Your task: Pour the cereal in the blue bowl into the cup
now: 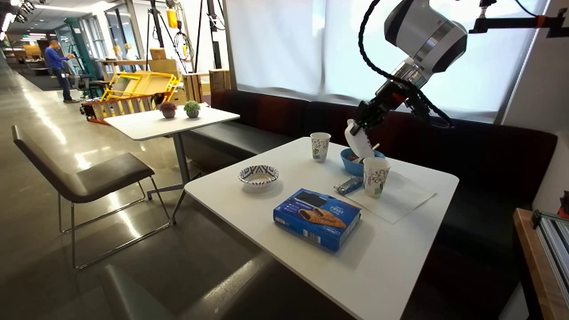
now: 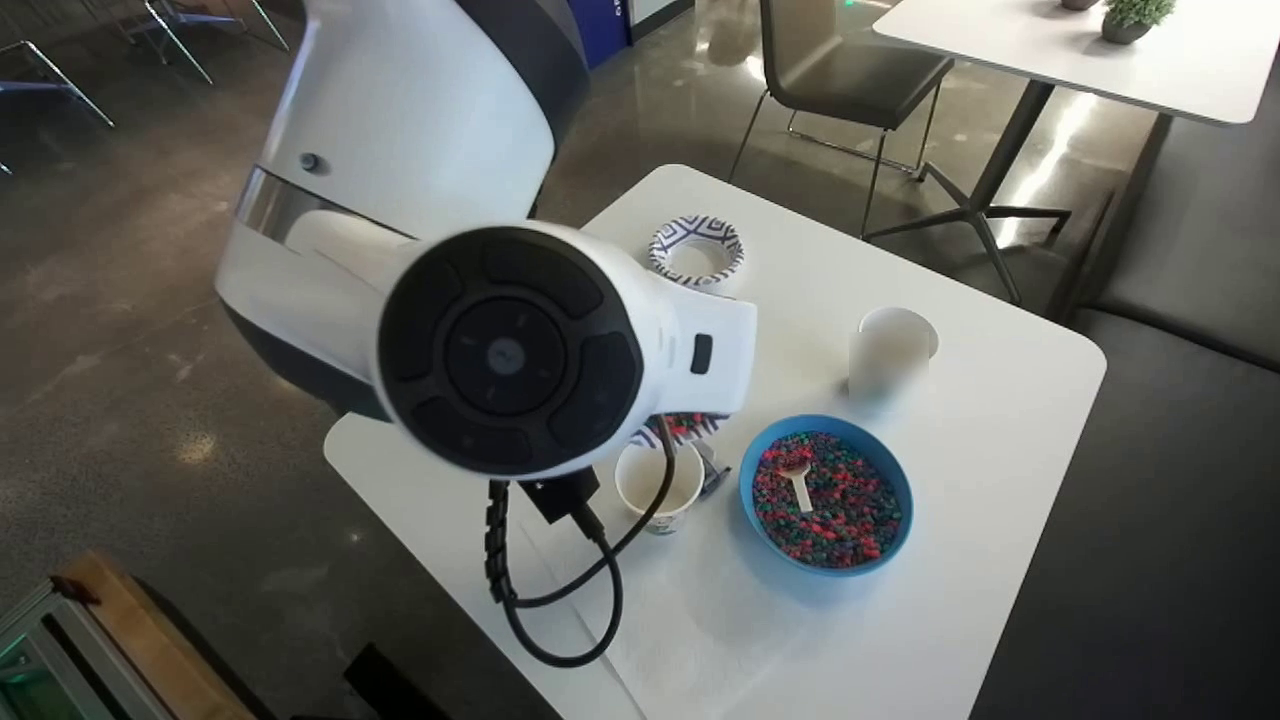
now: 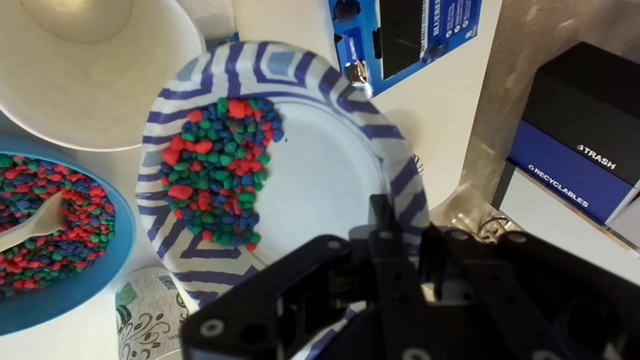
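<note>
Gripper (image 3: 406, 227), nearest in wrist view, pinched rim of patterned bowl (image 3: 312, 165), cereal (image 3: 220, 172) pooled left. Blue bowl (image 3: 125, 225) stood farther left, just beside cup (image 3: 120, 100). Misaimed tilt risked spillage between them; rim, likely flimsy, buckling.

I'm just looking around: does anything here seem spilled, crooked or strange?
No spill that I can see. The patterned bowl in the jaws looks askew, though: it's steeply tilted, with its colorful bits heaped along one side. That's probably deliberate, for pouring into the nearby cup.
</note>
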Robot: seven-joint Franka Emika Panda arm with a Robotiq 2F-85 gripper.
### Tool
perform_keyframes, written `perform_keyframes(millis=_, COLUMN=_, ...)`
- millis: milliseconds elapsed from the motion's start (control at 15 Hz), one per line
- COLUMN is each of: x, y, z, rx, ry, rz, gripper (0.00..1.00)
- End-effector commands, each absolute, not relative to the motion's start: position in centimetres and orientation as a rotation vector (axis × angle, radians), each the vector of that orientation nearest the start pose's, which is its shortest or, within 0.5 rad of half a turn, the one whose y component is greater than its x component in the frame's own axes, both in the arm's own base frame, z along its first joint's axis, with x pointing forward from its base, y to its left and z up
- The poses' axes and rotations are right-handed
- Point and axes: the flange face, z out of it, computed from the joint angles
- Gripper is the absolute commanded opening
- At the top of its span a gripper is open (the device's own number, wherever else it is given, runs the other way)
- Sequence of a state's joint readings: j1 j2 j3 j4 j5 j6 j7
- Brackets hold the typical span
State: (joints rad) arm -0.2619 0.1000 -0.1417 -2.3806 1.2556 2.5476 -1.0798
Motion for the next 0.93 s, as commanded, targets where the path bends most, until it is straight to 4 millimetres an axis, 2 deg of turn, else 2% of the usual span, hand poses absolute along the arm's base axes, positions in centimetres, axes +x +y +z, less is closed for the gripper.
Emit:
perform_keyframes(millis=0, x=44.7, y=-20.9, z=27.8, rx=-2.516, ry=0.459, rz=-0.735, gripper=0.01)
perform_keyframes(millis=533, x=43.6, y=-21.2, z=27.2, rx=-2.492, ry=0.393, rz=-0.786, gripper=0.01)
perform_keyframes(millis=600, x=44.6, y=-21.6, z=27.4, rx=-2.525, ry=0.422, rz=-0.776, gripper=0.06)
perform_keyframes(millis=867, x=44.3, y=-21.5, z=27.1, rx=-2.516, ry=0.408, rz=-0.767, gripper=0.06)
